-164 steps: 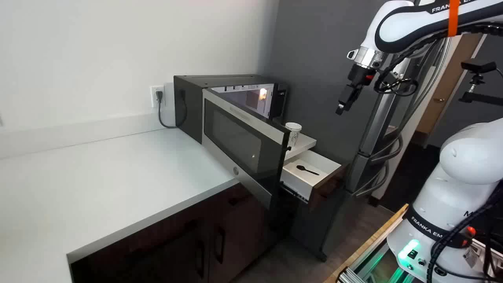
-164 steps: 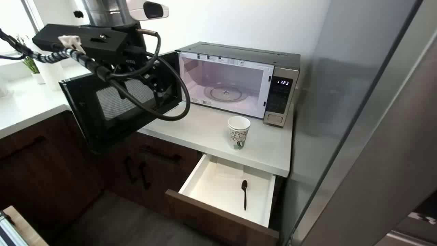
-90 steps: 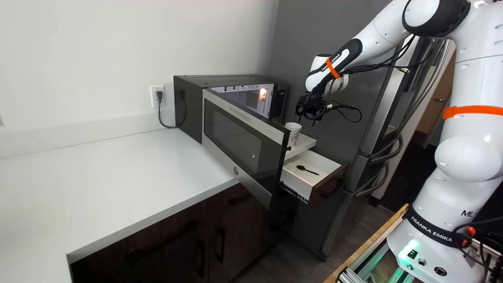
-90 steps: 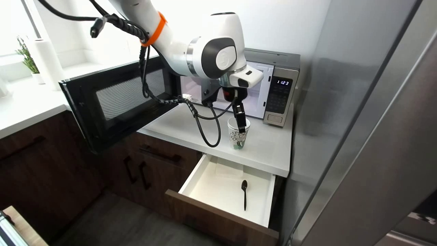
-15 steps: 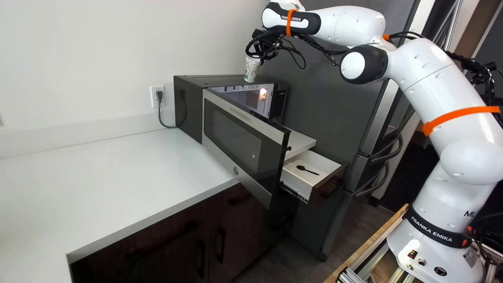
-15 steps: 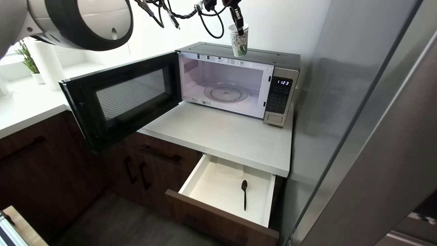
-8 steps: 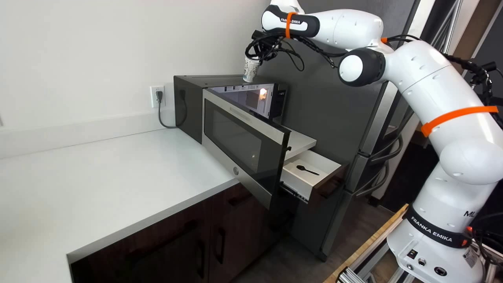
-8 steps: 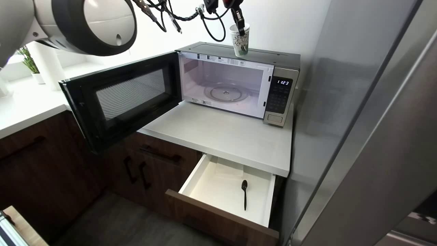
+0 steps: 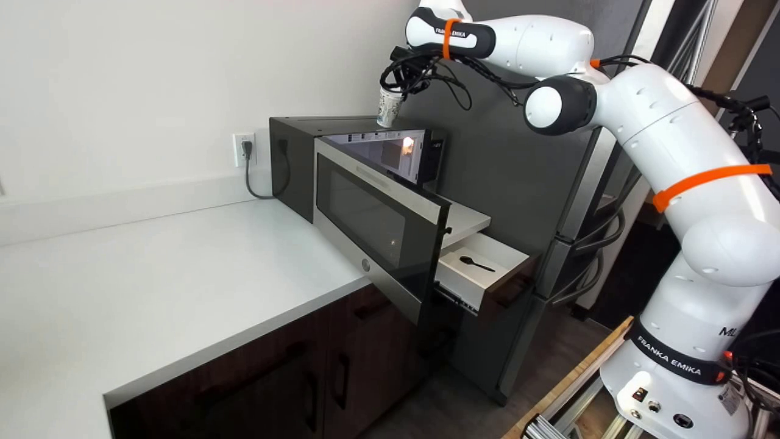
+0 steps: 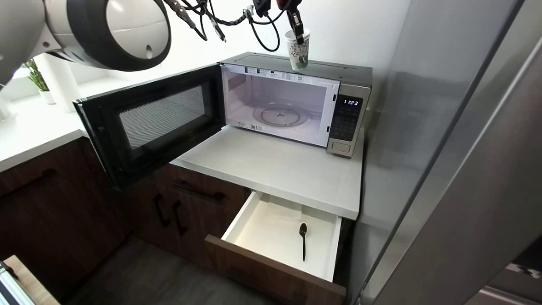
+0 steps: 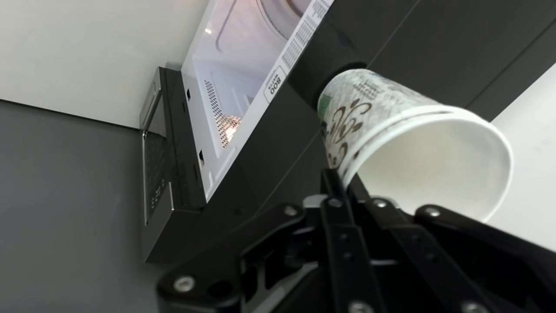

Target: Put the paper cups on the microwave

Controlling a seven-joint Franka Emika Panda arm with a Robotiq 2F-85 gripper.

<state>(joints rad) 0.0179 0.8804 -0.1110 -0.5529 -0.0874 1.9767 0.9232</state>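
Observation:
Two visible rims show a nested stack of paper cups [image 11: 354, 114], white with brown swirls and a green patch near the base. My gripper [image 11: 346, 181] is shut on the stack's wall at the rim, one finger inside and one outside. In both exterior views the cups [image 9: 389, 110] are at the top of the dark microwave [image 9: 291, 167], towards its front. The cups [image 10: 297, 54] tilt a little, base down. Whether the base touches the top of the microwave [image 10: 258, 63] I cannot tell. Cables partly hide the gripper in an exterior view.
The microwave door [image 10: 148, 123] is swung wide out to the side. Below, a white drawer [image 10: 262, 224] is pulled out with a black spoon [image 10: 303, 241] in it. A tall grey refrigerator [image 9: 518, 152] stands close beside the microwave, and a wall rises behind.
The cups stood on the counter before the microwave; since then my gripper has closed on them and lifted them to its top. Over the last second they shifted only slightly.

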